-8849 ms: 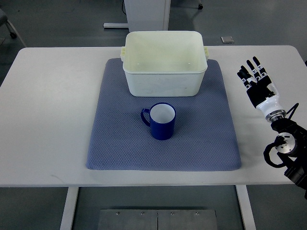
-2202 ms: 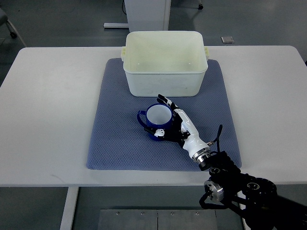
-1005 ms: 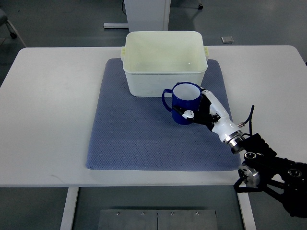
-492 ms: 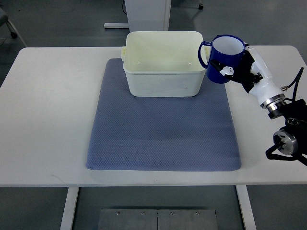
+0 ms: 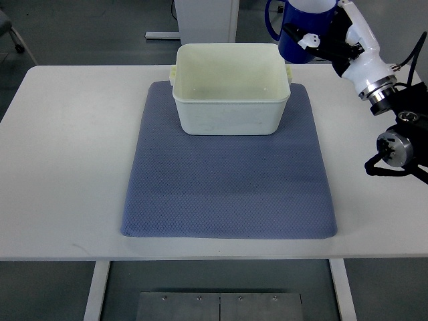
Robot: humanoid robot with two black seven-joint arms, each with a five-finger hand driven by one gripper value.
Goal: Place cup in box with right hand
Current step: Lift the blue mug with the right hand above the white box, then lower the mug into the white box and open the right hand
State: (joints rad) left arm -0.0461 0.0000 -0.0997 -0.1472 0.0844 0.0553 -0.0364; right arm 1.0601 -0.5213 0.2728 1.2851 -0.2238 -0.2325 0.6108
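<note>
My right hand is shut on the blue cup and holds it high in the air at the top of the view. The cup is upright, its handle to the left, its rim cut off by the top edge. It hangs just beyond the far right corner of the cream box. The box is open-topped and empty, standing on the far part of the blue-grey mat. My left arm does not show.
The mat lies on a white table. My right forearm and wrist joint hang over the table's right side. Grey floor and a white stand base lie beyond the table.
My right hand closed on the cup on the mat, lifted it, and has carried it up and away past the box's right side to above its far right corner.
</note>
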